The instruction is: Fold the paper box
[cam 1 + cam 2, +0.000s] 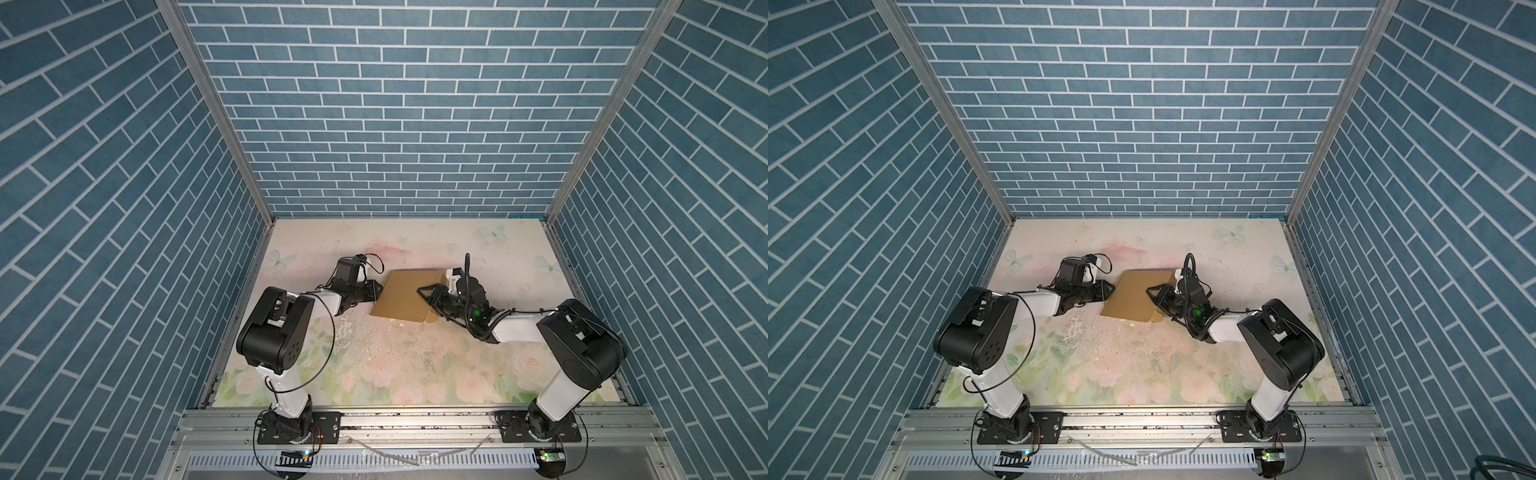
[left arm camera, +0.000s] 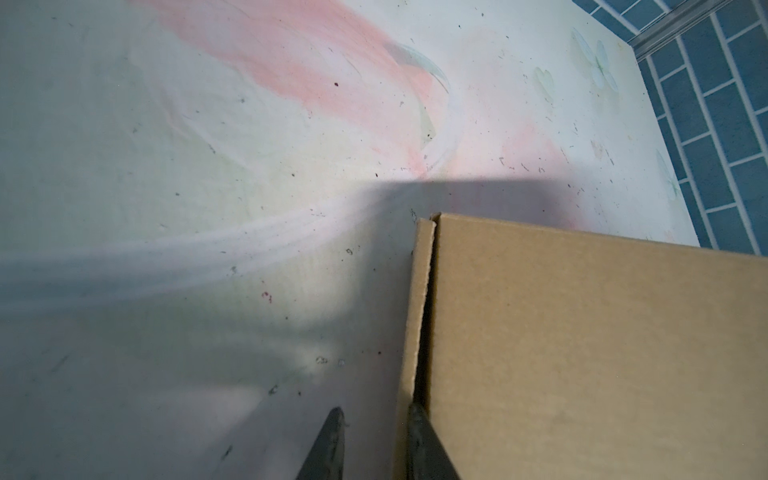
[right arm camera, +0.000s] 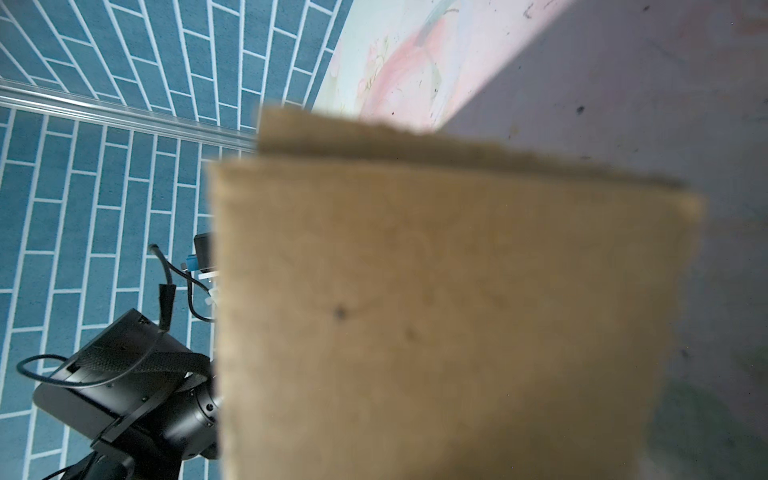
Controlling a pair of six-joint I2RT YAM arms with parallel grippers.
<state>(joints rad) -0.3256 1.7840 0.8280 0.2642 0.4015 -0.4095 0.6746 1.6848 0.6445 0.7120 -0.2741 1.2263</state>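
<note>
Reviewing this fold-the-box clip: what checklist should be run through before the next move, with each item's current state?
1. Paper box lies on the table between both arms: ok.
2. Left gripper at the box's left side wall: ok. It is open, with one of its fingers outside the wall and the other at the gap.
3. Right gripper holding cardboard: cannot tell. It sits over the box's right part, and its wrist view shows only blurred cardboard.
4. Top panel seated against the side wall: not ok. A gap shows in the left wrist view.
5. Grippers apart from each other: ok.
</note>
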